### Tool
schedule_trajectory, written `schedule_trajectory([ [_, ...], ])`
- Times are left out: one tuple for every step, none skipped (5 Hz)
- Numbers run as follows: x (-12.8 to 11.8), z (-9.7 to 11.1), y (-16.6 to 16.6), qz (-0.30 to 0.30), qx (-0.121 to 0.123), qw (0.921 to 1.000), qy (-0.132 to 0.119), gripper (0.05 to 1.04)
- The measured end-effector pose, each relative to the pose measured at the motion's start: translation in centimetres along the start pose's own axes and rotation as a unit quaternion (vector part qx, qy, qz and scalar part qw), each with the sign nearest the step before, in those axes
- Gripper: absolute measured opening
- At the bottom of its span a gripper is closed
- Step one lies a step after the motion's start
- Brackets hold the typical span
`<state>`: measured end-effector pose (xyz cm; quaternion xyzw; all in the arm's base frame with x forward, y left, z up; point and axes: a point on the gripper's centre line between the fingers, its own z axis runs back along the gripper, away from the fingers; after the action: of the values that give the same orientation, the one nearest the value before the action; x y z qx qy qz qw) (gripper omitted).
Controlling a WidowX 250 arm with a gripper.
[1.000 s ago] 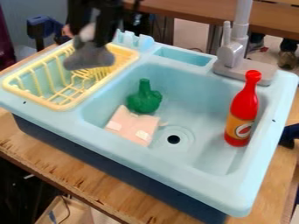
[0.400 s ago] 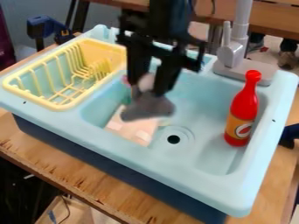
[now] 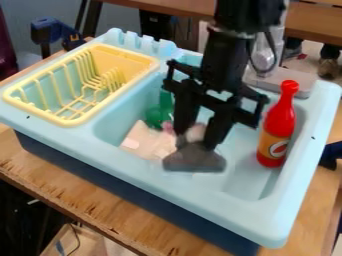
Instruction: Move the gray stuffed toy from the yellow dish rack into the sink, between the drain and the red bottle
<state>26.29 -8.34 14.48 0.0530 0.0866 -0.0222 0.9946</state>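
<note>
Tool [image 3: 194, 138]: clenched on grey toy, over the basin; arm comes in from the top edge, base cut off.
Grey toy [image 3: 194, 160]: wide grey end hangs below the fingertips, pale round part between the fingers, partly covered by them. Blurred; exact kind unclear. Can't tell if it touches the basin floor.
Green toy [image 3: 154, 116]: in basin, behind slab, right side partly hidden by tool.
Pink bit [image 3: 167, 126]: beside green toy, small, can't tell what it belongs to.
Slab [image 3: 142, 138]: pale, flat, on basin floor; right part hidden behind grey toy and tool.
Bottle [image 3: 276, 124]: red, upright at basin's right side, fully visible.
Rack [image 3: 71, 121]: yellow, left of basin, in full view.
Faucet [image 3: 306, 82]: behind basin, mostly blocked by arm.
Sink [image 3: 220, 210]: light blue, on desk [image 3: 110, 212]; desk cut off by view edges.
</note>
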Motion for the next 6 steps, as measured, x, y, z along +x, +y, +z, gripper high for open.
schedule_trajectory([
  [1.0, -0.9, -1.1, 0.001, -0.005, 0.9997, -0.024, 0.494],
  [1.9, -1.1, -1.8, 0.004, -0.013, 0.9986, -0.051, 0.494],
  [2.7, -2.2, -2.3, 0.000, -0.015, 0.9986, -0.051, 0.494],
  [2.5, -3.1, -2.7, -0.003, -0.012, 0.9995, -0.028, 0.543],
  [1.9, -3.7, -2.7, -0.001, -0.012, 0.9998, -0.012, 0.854],
  [1.5, -3.2, -2.6, 0.007, -0.010, 0.9999, -0.012, 1.014],
])
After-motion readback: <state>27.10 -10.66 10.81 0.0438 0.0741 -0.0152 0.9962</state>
